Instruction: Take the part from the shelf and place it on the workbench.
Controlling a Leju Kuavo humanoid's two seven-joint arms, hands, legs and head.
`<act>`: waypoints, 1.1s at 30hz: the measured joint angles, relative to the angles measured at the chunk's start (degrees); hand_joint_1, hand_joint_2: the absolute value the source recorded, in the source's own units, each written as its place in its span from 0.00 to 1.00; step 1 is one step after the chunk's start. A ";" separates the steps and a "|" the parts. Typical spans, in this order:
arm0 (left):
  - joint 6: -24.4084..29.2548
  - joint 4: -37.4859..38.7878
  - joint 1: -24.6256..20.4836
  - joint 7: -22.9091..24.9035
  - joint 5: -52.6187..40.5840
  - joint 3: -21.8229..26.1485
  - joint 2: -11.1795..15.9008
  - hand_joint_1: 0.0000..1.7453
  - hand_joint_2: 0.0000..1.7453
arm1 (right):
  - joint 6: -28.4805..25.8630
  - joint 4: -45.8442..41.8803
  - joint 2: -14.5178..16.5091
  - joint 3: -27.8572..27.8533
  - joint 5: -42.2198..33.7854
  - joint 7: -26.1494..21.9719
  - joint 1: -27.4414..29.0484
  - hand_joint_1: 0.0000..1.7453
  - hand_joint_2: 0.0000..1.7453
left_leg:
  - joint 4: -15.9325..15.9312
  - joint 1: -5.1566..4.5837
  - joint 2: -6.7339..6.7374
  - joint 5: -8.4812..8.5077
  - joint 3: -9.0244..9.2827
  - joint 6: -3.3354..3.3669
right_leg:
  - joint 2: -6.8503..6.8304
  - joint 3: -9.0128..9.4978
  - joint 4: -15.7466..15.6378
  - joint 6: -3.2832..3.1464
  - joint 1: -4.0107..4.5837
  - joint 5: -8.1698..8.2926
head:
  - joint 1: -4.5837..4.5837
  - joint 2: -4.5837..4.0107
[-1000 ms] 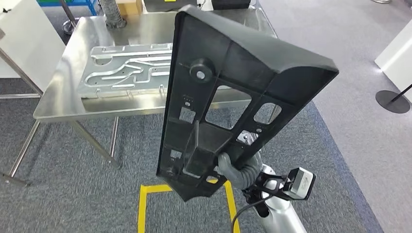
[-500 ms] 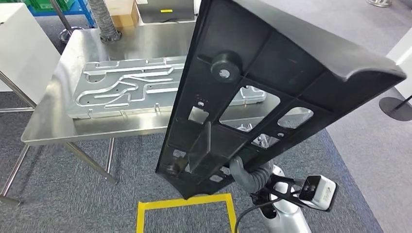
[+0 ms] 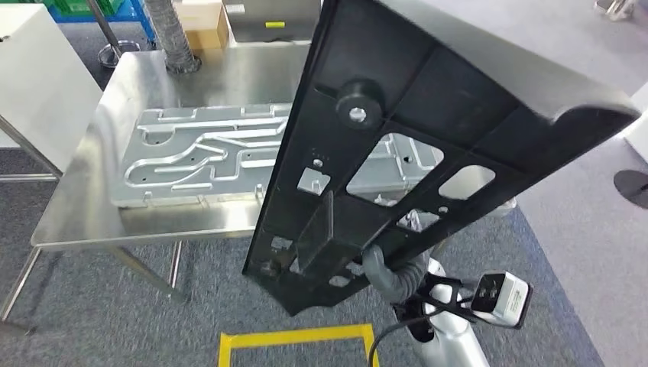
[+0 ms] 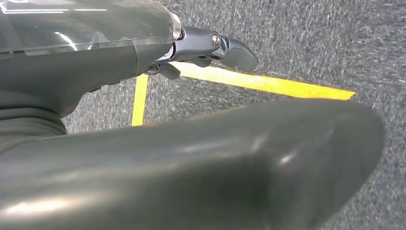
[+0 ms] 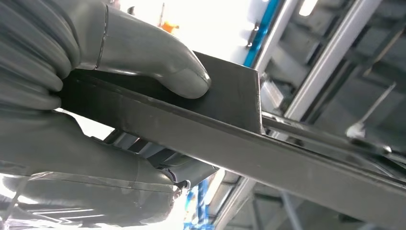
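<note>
Part point(image 3: 428, 115), ribbed black plastic w/ cutouts, gripped by right robot hand point(image 3: 382, 264)

This looks like a factory floor or industrial workshop. A stainless-steel tabletop point(image 3: 92, 206) on bare metal legs carries a large stamped metal plate point(image 3: 206, 153) with pressed channels. A ribbed grey duct hose point(image 3: 170, 34) comes down at the far edge, with a cardboard box point(image 3: 206, 27) and blue racking point(image 3: 99, 11) holding green bins behind it. Grey carpet point(image 3: 99, 306) covers the floor, marked with a yellow tape square point(image 3: 294, 338), and a black round stanchion base point(image 3: 630, 183) stands off to the side.
</note>
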 joint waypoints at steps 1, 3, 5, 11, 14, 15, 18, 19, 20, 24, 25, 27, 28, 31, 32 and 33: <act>0.00 0.00 -0.11 -0.02 -0.09 0.04 0.00 0.00 0.00 | -0.22 0.02 0.00 -0.07 0.01 0.01 -0.05 1.00 1.00 | 0.06 -0.02 -0.01 -0.12 0.32 -0.37 | 0.06 0.24 -0.20 -0.24 0.07 -0.33 | 0.01 0.00; -0.01 -0.02 -0.24 -0.09 -0.27 0.14 0.03 0.00 0.00 | -0.76 -0.18 0.01 -0.24 0.21 0.01 -0.19 1.00 1.00 | 1.38 0.06 0.15 0.13 0.11 -0.91 | 0.09 1.41 -1.03 -0.84 -0.18 -0.55 | 0.02 0.00; -0.03 -0.04 -0.38 -0.17 -0.44 0.23 0.00 0.00 0.00 | -1.49 -0.57 0.02 -0.54 0.64 -0.04 -0.48 1.00 1.00 | 6.32 0.21 0.34 -0.21 -2.71 -1.48 | 0.02 2.91 -1.80 -1.28 -0.47 -1.05 | 0.01 0.00; -0.35 -0.04 -0.13 -0.78 -0.72 0.87 0.06 0.00 0.00 | -11.95 -5.31 -0.24 -3.79 8.48 -0.07 -1.92 1.00 1.00 | 11.89 0.93 0.63 -2.84 -10.94 -2.66 | 0.07 6.64 -1.92 -1.03 -0.78 -3.91 | 0.00 0.00; -0.17 -0.04 0.11 -1.00 -0.86 1.50 0.07 0.00 0.00 | -21.62 -8.36 -1.08 -5.79 14.37 -0.17 -4.19 1.00 1.00 | 2.39 1.02 0.79 5.78 -9.28 -2.20 | 0.20 8.11 -1.47 -0.17 -0.75 -5.59 | 0.01 0.00; -0.06 -0.04 0.16 -1.04 -0.89 1.69 0.08 0.00 0.00 | -25.44 -8.98 -1.56 -6.29 17.10 -0.17 -5.18 1.00 1.00 | 1.26 0.91 0.82 7.02 -9.13 -1.83 | 0.28 8.20 -1.30 0.22 -0.71 -6.02 | 0.02 0.00; 0.14 -0.05 0.07 -1.20 -0.90 2.25 0.08 0.00 0.00 | -33.78 -9.00 -3.05 -7.76 24.72 0.57 -8.73 1.00 1.00 | 1.00 0.78 0.80 7.33 -8.95 -0.65 | 0.37 8.30 -1.07 1.34 -0.79 -6.97 | 0.02 0.00; 0.15 -0.06 -0.01 -1.29 -0.91 2.49 0.07 0.00 0.00 | -35.45 -8.38 -3.44 -8.36 27.27 1.17 -10.09 1.00 1.00 | 0.77 0.85 0.82 7.31 -8.78 -0.32 | 0.30 7.97 -0.11 1.64 -0.85 -7.71 | 0.02 0.00; 0.14 -0.07 -0.10 -1.41 -0.95 2.73 0.05 0.00 0.00 | -37.13 -7.45 -3.80 -8.93 30.47 2.13 -11.50 1.00 1.00 | 0.55 0.91 0.85 7.29 -8.59 -0.02 | 0.23 6.99 1.99 1.92 -0.94 -8.93 | 0.02 0.00; -0.15 -0.07 -0.38 -2.14 -1.61 3.53 0.06 0.00 0.00 | -46.26 1.04 -5.79 -10.58 48.48 10.82 -16.52 1.00 1.00 | 0.51 0.73 0.77 6.92 -8.34 0.65 | 0.07 -0.69 14.92 2.52 -1.20 -12.96 | 0.02 0.00; -0.27 -0.06 -0.39 -2.26 -1.86 3.72 0.05 0.00 0.00 | -47.93 4.09 -6.43 -10.89 52.35 13.17 -17.65 1.00 1.00 | 0.55 0.68 0.67 6.84 -8.26 0.69 | 0.05 -1.13 14.62 2.48 -1.23 -11.71 | 0.02 0.00; -0.62 -0.05 -0.38 -2.40 -2.40 4.08 0.00 0.00 0.00 | -49.84 10.47 -7.87 -11.28 59.28 17.33 -20.29 1.00 1.00 | 0.63 0.56 0.45 6.67 -8.01 0.59 | 0.03 0.94 8.00 2.00 -1.18 -6.88 | 0.02 0.00; -0.82 -0.04 -0.39 -2.47 -2.69 4.20 -0.09 0.00 0.00 | -50.18 13.82 -8.54 -11.36 62.29 19.03 -21.82 1.00 1.00 | 0.72 0.39 0.38 6.58 -7.97 0.47 | 0.01 2.39 4.12 1.65 -1.01 -4.92 | 0.02 0.00; -1.56 -0.04 -0.48 -2.72 -3.84 4.35 -0.26 0.00 0.00 | -48.91 23.64 -10.24 -11.03 71.42 24.94 -26.45 1.00 1.00 | 0.71 0.17 0.30 6.61 -8.16 -0.18 | -0.03 3.97 -0.60 0.92 -0.52 -3.32 | 0.02 0.00; -1.84 -0.05 -0.51 -2.79 -4.31 4.36 -0.24 0.00 0.00 | -48.02 27.14 -10.74 -10.71 74.78 27.28 -28.11 1.00 1.00 | 0.59 0.17 0.30 6.70 -8.18 -0.47 | -0.01 3.94 -0.79 0.71 -0.62 -3.17 | 0.02 0.00; -2.09 -0.06 -0.56 -2.83 -4.77 4.35 -0.23 0.00 0.00 | -47.05 30.93 -11.17 -10.21 78.13 29.49 -29.92 1.00 1.00 | 0.69 0.17 0.32 6.58 -8.24 -0.77 | -0.06 4.01 -1.07 0.47 -0.77 -2.97 | 0.02 0.00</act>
